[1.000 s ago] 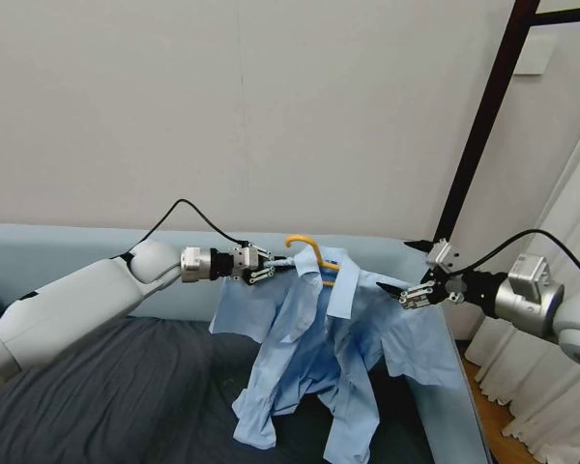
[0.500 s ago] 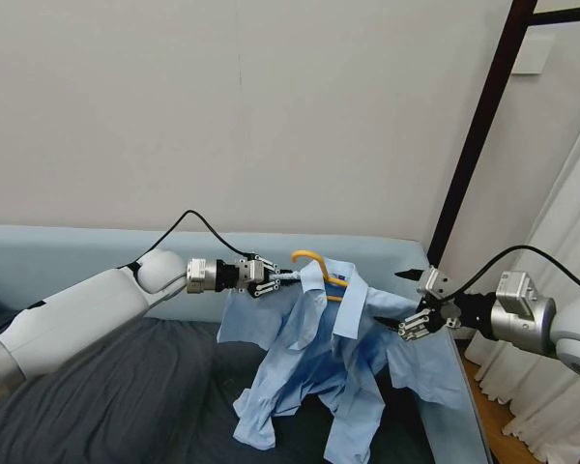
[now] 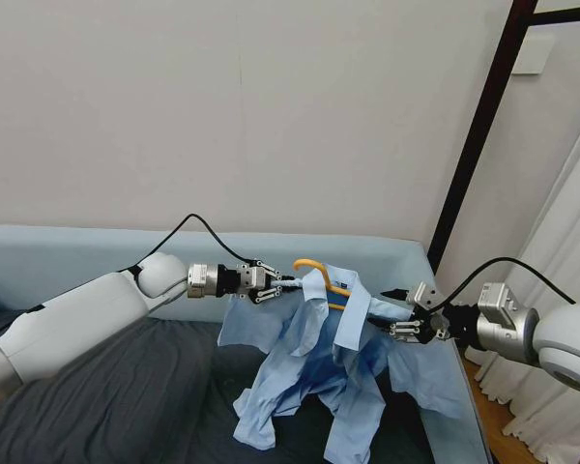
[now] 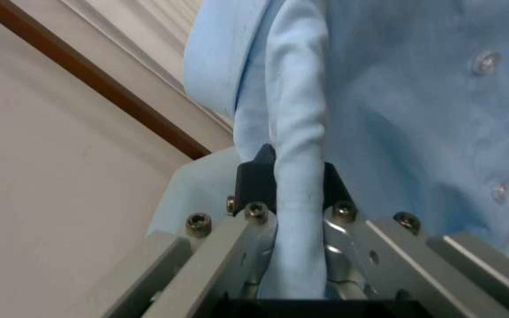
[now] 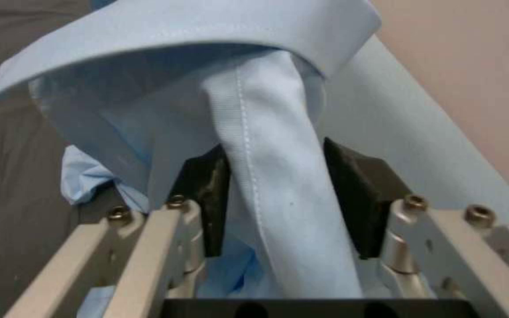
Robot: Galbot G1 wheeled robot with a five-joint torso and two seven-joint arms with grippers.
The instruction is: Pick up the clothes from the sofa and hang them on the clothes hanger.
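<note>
Since the shirt (image 3: 309, 387) is judged light and limp, one shoulder fold is clamped in the left gripper (image 3: 275, 283), another is between the right gripper's closing jaws, the hanger (image 3: 314, 263) between them.

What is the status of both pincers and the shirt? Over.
Left pincer shut on shirt fabric. Right pincer closing on its other side. Shirt spread between them over sofa, yellow hanger in collar. Nothing blocking seen.

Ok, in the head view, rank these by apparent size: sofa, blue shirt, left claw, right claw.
1. The sofa, largest, spanning the frame.
2. The blue shirt.
3. The left claw and right claw look alike, so no ranking; the left is shut on the shirt, the right still closing on it.
</note>
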